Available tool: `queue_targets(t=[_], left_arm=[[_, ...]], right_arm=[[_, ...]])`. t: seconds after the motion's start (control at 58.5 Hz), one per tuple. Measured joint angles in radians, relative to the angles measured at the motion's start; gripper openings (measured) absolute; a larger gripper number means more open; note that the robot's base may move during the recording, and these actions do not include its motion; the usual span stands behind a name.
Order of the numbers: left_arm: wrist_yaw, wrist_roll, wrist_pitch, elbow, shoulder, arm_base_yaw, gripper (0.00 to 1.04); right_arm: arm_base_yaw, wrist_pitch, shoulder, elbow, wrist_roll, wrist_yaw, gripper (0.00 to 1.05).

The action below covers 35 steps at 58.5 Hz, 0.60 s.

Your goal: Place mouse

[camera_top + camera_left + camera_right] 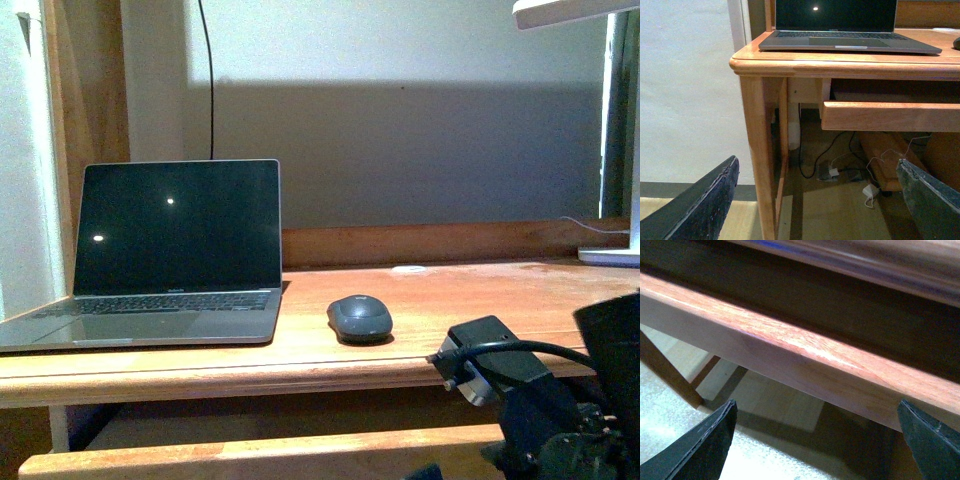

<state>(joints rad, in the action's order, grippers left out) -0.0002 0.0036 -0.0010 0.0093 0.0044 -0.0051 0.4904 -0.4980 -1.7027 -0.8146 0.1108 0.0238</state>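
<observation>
Grey mouse [360, 317] rests on the desk [470, 300]; left hand [820, 200] and right hand [815, 440] both gape, empty

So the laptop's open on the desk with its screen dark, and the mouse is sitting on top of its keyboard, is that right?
Not quite. The mouse isn't on the keyboard; it sits on the bare wooden desk, to the right of the laptop and apart from it, as the front view shows. The rest holds: the laptop is open on the desk with its screen dark.

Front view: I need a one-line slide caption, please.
Mouse sits on the wooden desk right of an open laptop; right arm low, off the desk.
</observation>
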Motion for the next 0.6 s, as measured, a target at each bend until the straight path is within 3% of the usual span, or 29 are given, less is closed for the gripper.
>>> queue_targets(t=[0.598], left_arm=[[0.0, 0.0, 0.0, 0.0, 0.0, 0.0, 0.97]], right_arm=[[0.044, 0.016, -0.084, -0.102, -0.064, -0.103, 0.97]])
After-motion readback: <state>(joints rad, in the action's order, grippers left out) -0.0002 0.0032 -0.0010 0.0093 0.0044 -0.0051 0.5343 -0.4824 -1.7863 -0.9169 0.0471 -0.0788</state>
